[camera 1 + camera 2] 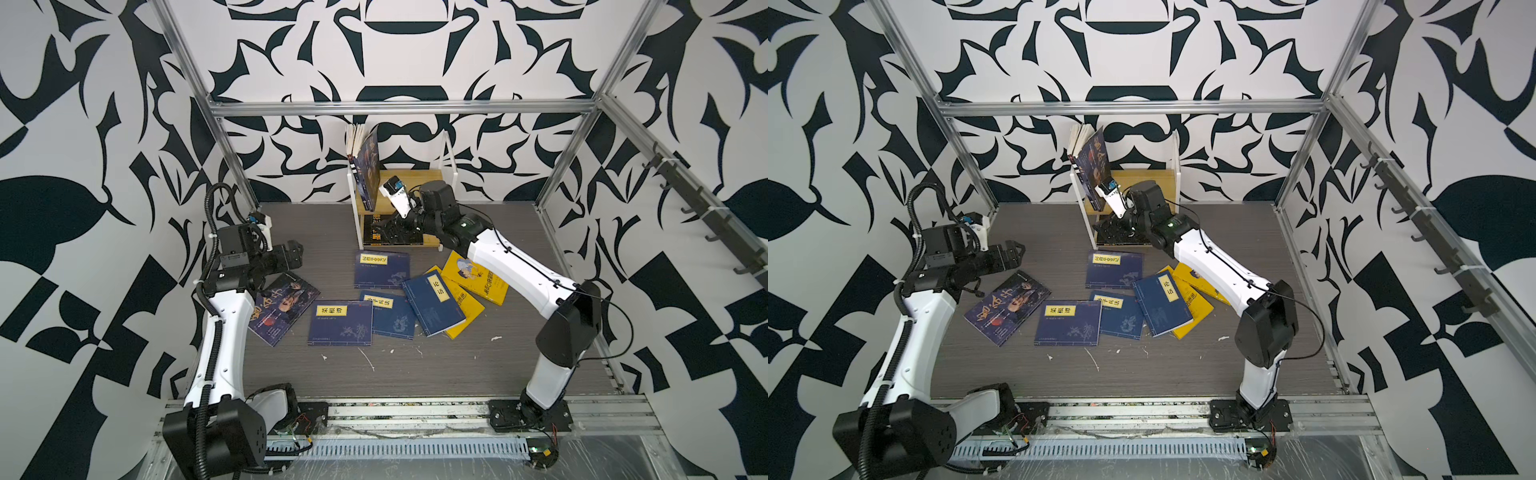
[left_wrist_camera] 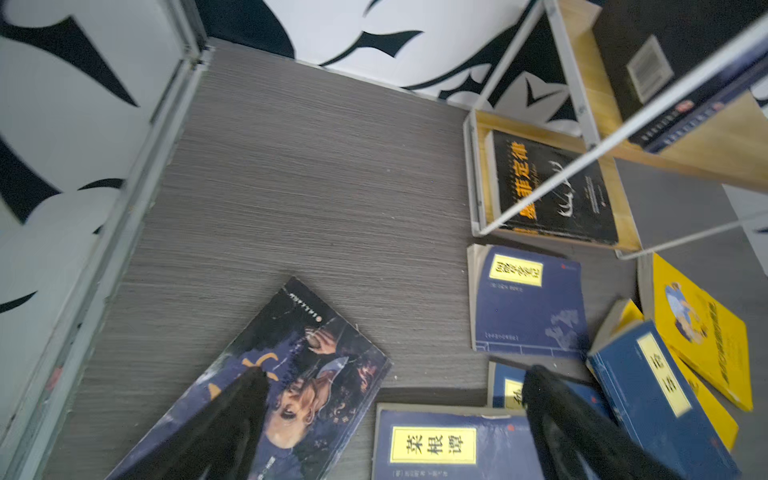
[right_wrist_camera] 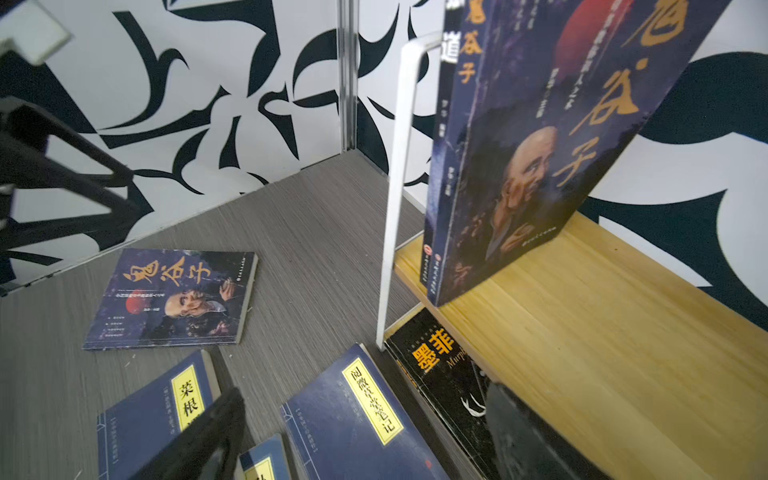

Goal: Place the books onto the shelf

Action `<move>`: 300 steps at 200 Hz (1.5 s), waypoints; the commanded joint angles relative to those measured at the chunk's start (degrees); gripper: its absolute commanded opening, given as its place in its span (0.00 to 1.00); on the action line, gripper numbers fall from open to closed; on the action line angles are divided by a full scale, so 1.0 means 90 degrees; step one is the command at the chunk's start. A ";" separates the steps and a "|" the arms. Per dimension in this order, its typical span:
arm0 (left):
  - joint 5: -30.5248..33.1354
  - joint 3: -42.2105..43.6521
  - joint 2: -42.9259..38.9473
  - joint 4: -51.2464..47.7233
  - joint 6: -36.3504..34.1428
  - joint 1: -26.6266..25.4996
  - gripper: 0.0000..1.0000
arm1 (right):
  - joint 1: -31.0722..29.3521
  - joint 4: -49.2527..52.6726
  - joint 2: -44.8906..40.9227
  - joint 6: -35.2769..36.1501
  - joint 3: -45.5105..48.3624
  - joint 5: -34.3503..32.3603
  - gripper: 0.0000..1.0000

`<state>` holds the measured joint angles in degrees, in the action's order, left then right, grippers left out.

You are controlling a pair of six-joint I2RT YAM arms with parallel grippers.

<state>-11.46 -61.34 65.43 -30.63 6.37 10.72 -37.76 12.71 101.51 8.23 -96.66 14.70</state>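
We see books (image 1: 382,270) strewn on the table (image 1: 457,365), with the shelf (image 1: 424,176) behind.
Our left fingers (image 2: 232,415) hang spread over the portrait book (image 1: 284,307); navy books (image 1: 340,322) lie midway; our right fingers (image 3: 199,436), spread and seemingly empty, sit by the shelf's lower tier, yellow books (image 1: 478,276) near that arm.

Shelf (image 1: 432,179): stands at the back wall, dark books (image 1: 368,166) leaning on the upper board, black book (image 1: 376,233) flat below.
Right gripper (image 1: 390,230): reaches over the black book.
Left gripper (image 1: 293,255): hovers, jaws apart, beside the portrait book (image 1: 286,307).
Table (image 1: 415,365): holds navy books (image 1: 340,322) and yellow books (image 1: 476,278), overlapping.
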 commanded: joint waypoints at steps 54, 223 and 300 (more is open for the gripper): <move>-0.0649 0.0730 0.0046 0.0470 0.1150 0.0973 1.00 | -0.0630 -0.1427 -0.0869 -0.0319 0.1944 -0.0011 0.92; -0.1140 0.1498 0.1121 0.0950 0.2804 0.3365 0.99 | -0.1781 -0.2132 0.0038 -0.3551 0.3225 -0.1432 0.91; -0.1206 0.1742 0.1627 0.0938 0.2835 0.3871 0.95 | -0.1780 -0.1597 0.1858 -0.4301 0.0901 -0.0806 0.91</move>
<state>-22.00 -46.24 78.67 -22.06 30.94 45.36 -53.67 -3.11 114.93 -26.98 -81.30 4.67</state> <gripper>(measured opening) 0.954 0.906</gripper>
